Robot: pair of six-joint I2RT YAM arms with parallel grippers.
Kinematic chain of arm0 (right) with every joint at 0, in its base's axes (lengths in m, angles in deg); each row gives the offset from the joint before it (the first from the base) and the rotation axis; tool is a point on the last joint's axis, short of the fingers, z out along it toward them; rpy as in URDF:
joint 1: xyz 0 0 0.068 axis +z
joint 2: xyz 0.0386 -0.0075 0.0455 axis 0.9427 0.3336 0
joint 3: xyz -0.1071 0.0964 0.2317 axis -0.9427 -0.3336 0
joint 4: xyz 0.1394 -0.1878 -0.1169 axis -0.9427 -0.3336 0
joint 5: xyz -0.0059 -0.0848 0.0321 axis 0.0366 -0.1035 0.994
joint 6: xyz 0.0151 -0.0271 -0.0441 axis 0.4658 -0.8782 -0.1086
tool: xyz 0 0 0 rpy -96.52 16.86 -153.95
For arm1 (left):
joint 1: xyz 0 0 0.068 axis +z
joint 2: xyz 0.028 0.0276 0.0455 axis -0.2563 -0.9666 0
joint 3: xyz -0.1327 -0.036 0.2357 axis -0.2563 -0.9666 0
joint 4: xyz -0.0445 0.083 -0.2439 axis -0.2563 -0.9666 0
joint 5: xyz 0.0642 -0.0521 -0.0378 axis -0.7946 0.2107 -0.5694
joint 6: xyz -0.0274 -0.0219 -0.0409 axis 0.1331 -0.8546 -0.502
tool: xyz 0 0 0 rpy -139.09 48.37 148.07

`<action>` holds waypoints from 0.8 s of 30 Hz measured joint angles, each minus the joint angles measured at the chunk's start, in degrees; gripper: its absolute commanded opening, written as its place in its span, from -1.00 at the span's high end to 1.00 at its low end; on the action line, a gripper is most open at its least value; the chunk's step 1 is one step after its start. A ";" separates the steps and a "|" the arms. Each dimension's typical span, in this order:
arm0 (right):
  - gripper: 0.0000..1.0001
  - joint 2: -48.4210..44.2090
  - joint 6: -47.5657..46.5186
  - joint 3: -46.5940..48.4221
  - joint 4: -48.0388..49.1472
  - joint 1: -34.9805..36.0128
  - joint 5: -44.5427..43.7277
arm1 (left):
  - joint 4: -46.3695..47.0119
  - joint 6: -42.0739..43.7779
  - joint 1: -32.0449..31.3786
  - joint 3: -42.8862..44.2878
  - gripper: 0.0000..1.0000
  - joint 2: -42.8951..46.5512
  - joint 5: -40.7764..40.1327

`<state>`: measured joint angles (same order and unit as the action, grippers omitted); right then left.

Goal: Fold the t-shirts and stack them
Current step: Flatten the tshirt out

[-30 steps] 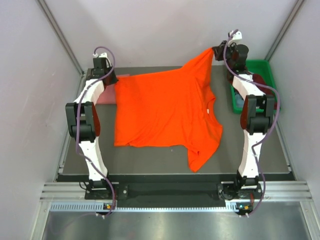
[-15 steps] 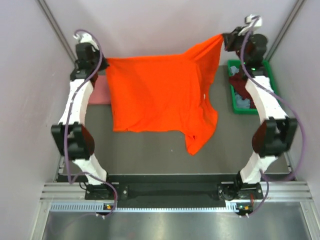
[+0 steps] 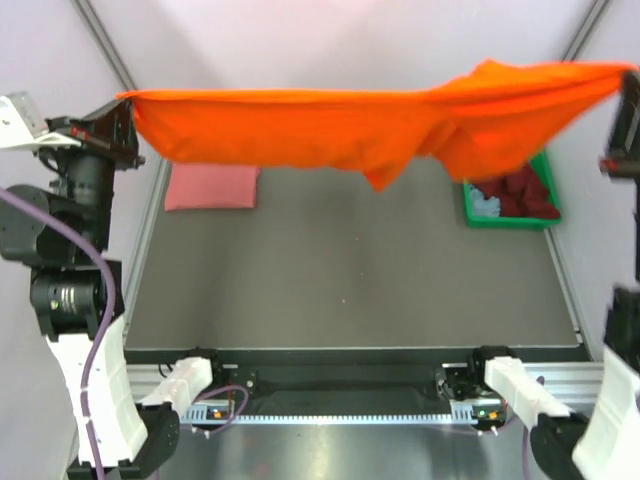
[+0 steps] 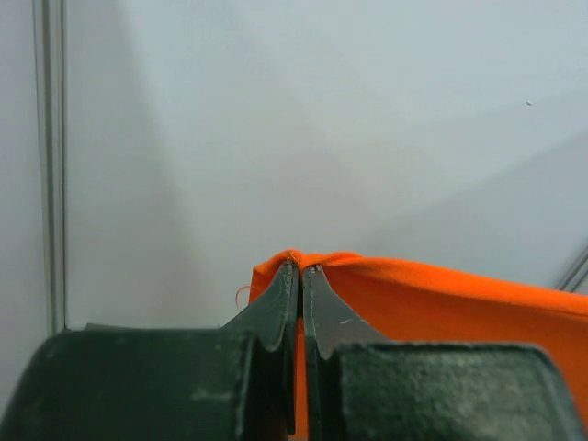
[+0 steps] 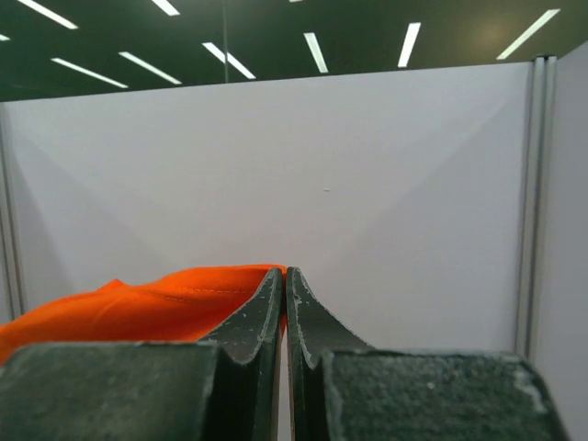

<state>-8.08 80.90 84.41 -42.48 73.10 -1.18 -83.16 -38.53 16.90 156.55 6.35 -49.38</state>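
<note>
Left claw [image 4: 300, 268]: pressed together, pinching a corner of the orange t-shirt [image 3: 330, 135], 10 o'clock.
Right claw [image 5: 283, 272]: same, opposite corner, 2 o'clock.
Orange t-shirt: stretched mid-air over worktop [image 3: 350, 270], bunched right of centre.
Pink t-shirt [image 3: 212, 186]: folded, 10 o'clock.
Green bin [image 3: 510, 222]: holds maroon t-shirt [image 3: 520, 190] and blue-grey t-shirt [image 3: 485, 203].
Risk: edge-only grips, so overtension could slip the hem. The bunch may land creased or snag the bin.

Bright, even light from ceiling strips [image 5: 409, 44] casts soft shadows; the orange t-shirt [image 3: 300, 125] looks saturated, near wrist-view foregrounds soft.
</note>
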 measured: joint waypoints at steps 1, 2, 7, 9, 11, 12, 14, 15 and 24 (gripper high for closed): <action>1.00 -1.84 -0.37 0.07 -2.10 -0.04 -0.63 | -1.55 -0.20 0.00 0.48 1.00 0.72 0.11; 1.00 -3.76 -0.63 0.59 -4.92 -0.04 -1.42 | -4.00 -0.55 0.00 1.40 1.00 1.40 0.37; 1.00 -10.19 -1.49 4.39 -18.80 -0.07 -6.58 | -12.24 -1.33 -1.22 3.23 1.00 4.90 1.18; 1.00 -11.37 -2.16 7.15 -23.19 0.63 -9.09 | -14.71 -1.73 -1.88 3.28 1.00 6.58 1.38; 1.00 -12.41 -3.06 9.84 -25.66 2.19 -11.76 | -16.13 -2.34 -2.10 3.85 1.00 8.00 2.10; 1.00 -12.90 -3.85 10.67 -26.03 3.32 -13.14 | -16.15 -2.64 -2.14 3.98 1.00 8.33 2.64; 1.00 -13.35 -5.40 10.91 -25.66 5.90 -14.93 | -16.13 -3.02 -2.21 3.91 1.00 8.17 4.37; 1.00 -13.66 -6.40 9.99 -24.74 7.34 -15.52 | -15.74 -3.23 -2.23 3.37 1.00 7.74 5.44; 1.00 -1.20 -15.87 -14.53 -7.91 11.13 -14.60 | -9.25 -0.59 -2.45 -10.88 1.00 -6.27 4.59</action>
<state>-9.28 65.04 69.87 -50.39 84.23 -15.78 -92.40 -39.12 14.45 145.67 0.07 -44.79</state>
